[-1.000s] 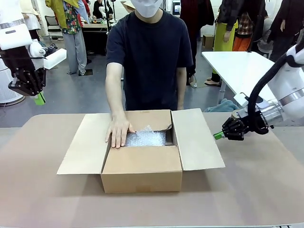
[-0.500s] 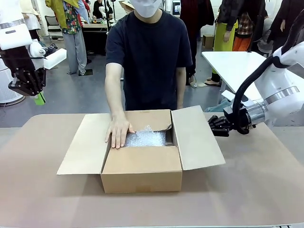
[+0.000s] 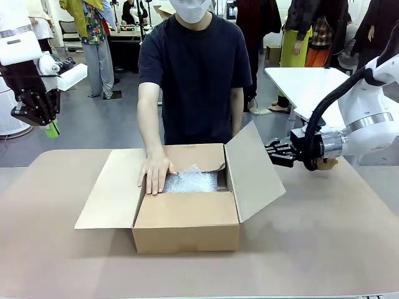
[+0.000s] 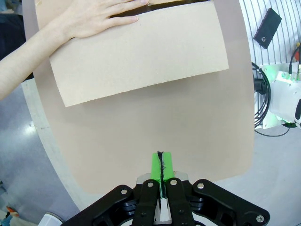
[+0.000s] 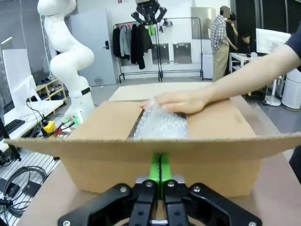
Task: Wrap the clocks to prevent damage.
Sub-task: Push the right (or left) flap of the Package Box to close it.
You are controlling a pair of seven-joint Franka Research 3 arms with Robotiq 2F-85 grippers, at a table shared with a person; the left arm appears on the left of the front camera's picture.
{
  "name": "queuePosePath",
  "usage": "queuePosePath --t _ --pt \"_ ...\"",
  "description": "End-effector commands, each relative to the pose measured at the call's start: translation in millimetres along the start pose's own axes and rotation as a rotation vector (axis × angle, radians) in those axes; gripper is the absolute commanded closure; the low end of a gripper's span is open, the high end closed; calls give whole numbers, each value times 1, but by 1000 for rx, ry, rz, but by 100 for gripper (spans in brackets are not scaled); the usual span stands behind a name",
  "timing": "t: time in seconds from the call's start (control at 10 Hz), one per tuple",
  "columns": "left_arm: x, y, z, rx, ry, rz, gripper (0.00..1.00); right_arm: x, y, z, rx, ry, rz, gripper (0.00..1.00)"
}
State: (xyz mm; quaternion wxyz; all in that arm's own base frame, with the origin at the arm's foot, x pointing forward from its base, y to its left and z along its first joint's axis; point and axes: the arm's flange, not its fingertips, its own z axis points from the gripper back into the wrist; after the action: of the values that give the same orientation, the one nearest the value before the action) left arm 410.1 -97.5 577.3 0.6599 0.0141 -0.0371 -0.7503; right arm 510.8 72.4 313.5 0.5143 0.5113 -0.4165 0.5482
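bubble-wrapped clocks (image 3: 190, 182) in carton (image 3: 187, 224), beyond flap (image 3: 252, 174) from closed right hand (image 3: 269, 151); left hand (image 3: 53, 129) closed, well apart.

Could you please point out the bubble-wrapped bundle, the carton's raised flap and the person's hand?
bubble-wrapped bundle (image 3: 192, 182), front view, middle of its visible top.
carton's raised flap (image 3: 252, 171), front view, middle of its inner face.
person's hand (image 3: 156, 172), front view, back of the hand.

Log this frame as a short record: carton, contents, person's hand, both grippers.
carton: brown cardboard, open, on the table
right flap: tilted up
left flap: spread outward
contents: bubble-wrap bundle inside the carton
person's hand: palm down at the bundle's left edge
right gripper: shut, tips at the right flap's outer face
left gripper: shut, raised left of the carton, holding nothing
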Motion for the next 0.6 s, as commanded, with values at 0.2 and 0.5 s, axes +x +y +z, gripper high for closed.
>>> queuePosePath --t 0.2,0.5 --pt "1 -1 1 12 6 19 99 1 -6 -47 11 45 62 99" --pt "1 -1 1 12 6 19 99 -9 -12 -72 45 66 48 99"
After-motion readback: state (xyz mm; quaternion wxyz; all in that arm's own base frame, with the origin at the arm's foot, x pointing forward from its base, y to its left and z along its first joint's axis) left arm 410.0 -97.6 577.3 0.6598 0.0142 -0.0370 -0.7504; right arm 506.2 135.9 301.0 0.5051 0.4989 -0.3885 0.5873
